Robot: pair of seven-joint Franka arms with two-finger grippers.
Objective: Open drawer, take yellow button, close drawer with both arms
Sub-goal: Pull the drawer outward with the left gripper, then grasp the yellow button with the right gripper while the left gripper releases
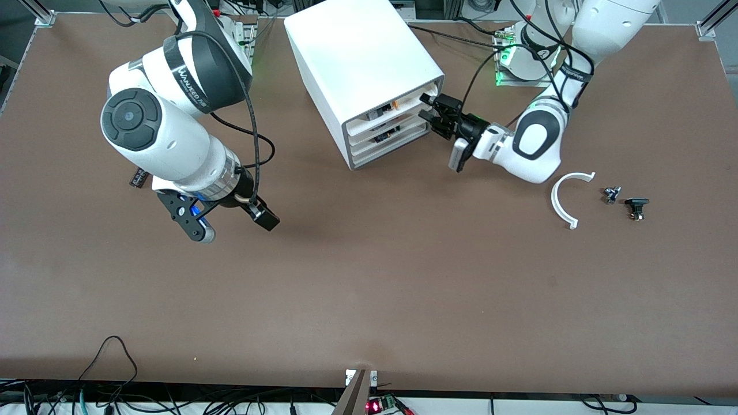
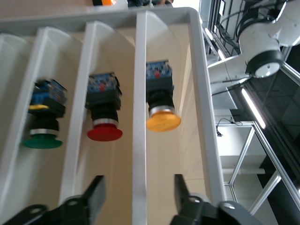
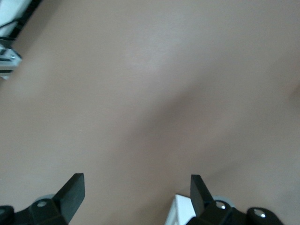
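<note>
Reaching the shut drawer [image 1: 398, 106], the left claw [image 1: 433, 114] gapes wide, button [image 2: 161, 105] untaken; right claw [image 1: 222, 218], wide, waits at nine o'clock.

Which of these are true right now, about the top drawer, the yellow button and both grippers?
1. The left gripper is open at the uppermost white plastic drawer. True.
2. It holds the yellow-orange-capped push button. False: the button lies in a drawer compartment.
3. A red-capped push button lies in the adjoining compartment. True.
4. The right gripper is shut on a part. False: it is open and empty over the brown table.
</note>
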